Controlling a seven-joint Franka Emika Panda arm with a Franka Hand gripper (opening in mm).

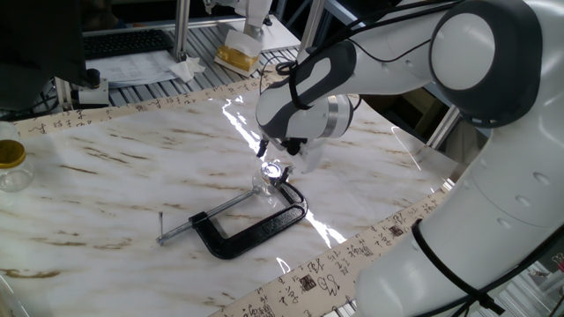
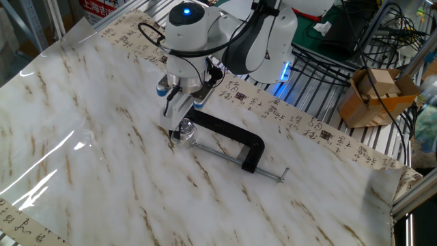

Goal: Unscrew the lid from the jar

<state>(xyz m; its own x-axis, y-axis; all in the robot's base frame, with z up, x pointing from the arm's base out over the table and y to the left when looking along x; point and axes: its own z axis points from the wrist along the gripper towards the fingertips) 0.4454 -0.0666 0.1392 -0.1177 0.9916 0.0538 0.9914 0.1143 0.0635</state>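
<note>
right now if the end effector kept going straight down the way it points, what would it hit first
Most likely the tiny clear glinting lid on the very small transparent jar held in the black C-clamp. The end effector points down at it from just above, though depth is hard to judge and contact cannot be confirmed.

You see a marble-patterned table [image 1: 132, 176] carrying the small clear jar [image 1: 267, 182] directly under the fingers [image 2: 179, 109], a black C-clamp [image 1: 251, 231] just beside it, and a gold-lidded jar [image 1: 12, 165] well apart.
</note>
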